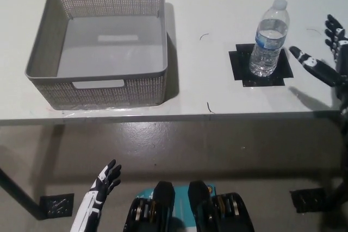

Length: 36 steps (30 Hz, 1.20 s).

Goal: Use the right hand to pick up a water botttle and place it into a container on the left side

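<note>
Water bottle (269, 39) is standing upright on a black patch (261, 66) on the white surface (217, 14), right of the empty grey basket (100, 42). Right hand (326, 52) is being held released beside it, apart. Left hand (103, 186) is resting low, fingers spread.

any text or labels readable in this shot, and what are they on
No text can be read.
The water bottle has a blue label band; its print is too small and blurred to read.
The grey basket, the black square mat under the bottle and the white table show no writing.
</note>
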{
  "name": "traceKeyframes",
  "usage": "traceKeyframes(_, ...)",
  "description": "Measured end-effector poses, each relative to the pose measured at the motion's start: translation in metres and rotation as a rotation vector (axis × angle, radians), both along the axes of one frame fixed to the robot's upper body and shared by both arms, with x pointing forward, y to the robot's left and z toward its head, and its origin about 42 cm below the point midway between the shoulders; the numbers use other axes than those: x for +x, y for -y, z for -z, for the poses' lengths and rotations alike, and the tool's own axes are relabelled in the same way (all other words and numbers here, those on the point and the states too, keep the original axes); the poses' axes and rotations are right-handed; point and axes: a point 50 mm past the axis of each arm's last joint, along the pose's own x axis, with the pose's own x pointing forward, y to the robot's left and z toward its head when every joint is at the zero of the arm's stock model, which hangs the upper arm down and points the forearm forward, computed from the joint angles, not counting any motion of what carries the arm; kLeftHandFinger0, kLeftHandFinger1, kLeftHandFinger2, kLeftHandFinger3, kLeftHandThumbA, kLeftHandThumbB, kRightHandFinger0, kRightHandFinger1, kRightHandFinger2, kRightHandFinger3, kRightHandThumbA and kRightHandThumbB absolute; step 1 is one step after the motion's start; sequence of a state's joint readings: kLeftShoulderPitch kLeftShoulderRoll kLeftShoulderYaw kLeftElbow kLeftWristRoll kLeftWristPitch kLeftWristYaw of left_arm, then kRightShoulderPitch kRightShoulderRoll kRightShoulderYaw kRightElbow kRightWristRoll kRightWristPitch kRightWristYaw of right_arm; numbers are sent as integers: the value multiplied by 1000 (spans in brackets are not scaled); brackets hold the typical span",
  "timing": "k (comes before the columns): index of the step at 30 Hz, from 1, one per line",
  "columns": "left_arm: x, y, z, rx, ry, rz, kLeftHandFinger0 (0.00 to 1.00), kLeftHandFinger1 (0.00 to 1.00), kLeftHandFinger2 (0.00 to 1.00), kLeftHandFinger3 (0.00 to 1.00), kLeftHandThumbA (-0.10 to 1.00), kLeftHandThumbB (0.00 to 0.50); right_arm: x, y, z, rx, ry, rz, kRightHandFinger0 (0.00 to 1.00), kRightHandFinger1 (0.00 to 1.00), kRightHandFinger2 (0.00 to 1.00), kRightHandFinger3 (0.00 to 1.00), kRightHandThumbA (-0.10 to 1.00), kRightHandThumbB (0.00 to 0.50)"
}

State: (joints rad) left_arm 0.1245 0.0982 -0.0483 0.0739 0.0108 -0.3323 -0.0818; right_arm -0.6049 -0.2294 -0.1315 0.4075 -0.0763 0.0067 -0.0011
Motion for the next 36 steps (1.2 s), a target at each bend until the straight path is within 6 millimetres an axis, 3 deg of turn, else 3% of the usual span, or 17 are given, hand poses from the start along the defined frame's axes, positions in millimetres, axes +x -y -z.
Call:
traceKeyframes(6,0,1,0,1,-2,8,1000,1000,1000,1000,1000,292,22,-10,14,-40,-97,-14,1000,1000,1000,1000,1000,499)
traceKeyframes(10,-1,1,1,2,-4,14,1000,1000,1000,1000,1000,298,30,-15,23,-91,-139,-27,1000,1000,1000,1000,1000,497)
traceKeyframes(12,-2,1,1,3,-6,14,1000,1000,1000,1000,1000,278,34,-17,25,-121,-149,-34,1000,1000,1000,1000,1000,500)
traceKeyframes(18,-2,0,2,5,-8,17,1000,1000,1000,1000,1000,283,48,-24,17,-175,-142,-53,1000,1000,1000,1000,1000,500)
traceKeyframes(24,-3,2,3,6,-13,28,1000,1000,1000,1000,1000,267,70,-36,1,-223,-160,-68,1000,1000,1000,1000,885,500)
traceKeyframes(25,-3,3,3,6,-15,30,1000,1000,1000,1000,1000,275,76,-38,-5,-228,-163,-65,1000,1000,1000,1000,639,469)
traceKeyframes(26,-3,3,4,6,-15,31,1000,1000,1000,1000,1000,284,79,-39,-6,-225,-171,-59,792,843,942,1000,462,456)
traceKeyframes(27,-3,4,4,5,-15,32,1000,1000,1000,1000,1000,287,84,-40,-10,-219,-175,-50,336,379,439,621,189,323)
traceKeyframes(28,-3,4,4,5,-16,35,1000,1000,1000,1000,1000,289,89,-42,-15,-207,-176,-28,190,303,409,506,184,367)
traceKeyframes(29,-3,5,4,5,-16,36,1000,1000,1000,1000,1000,297,92,-43,-18,-199,-178,-16,45,190,322,316,34,314)
traceKeyframes(30,-3,5,4,5,-17,38,1000,1000,1000,1000,1000,295,95,-46,-22,-189,-175,1,2,34,299,220,-95,193)
traceKeyframes(31,-3,6,4,5,-17,39,1000,1000,1000,1000,1000,281,98,-49,-25,-178,-174,17,0,33,390,337,-100,132)
traceKeyframes(34,-3,6,4,5,-18,43,1000,1000,1000,1000,1000,281,105,-58,-34,-125,-168,64,0,145,618,560,-100,112)
traceKeyframes(36,-2,6,4,6,-17,44,1000,1000,1000,1000,1000,287,108,-65,-43,-101,-148,87,0,164,632,605,-100,104)
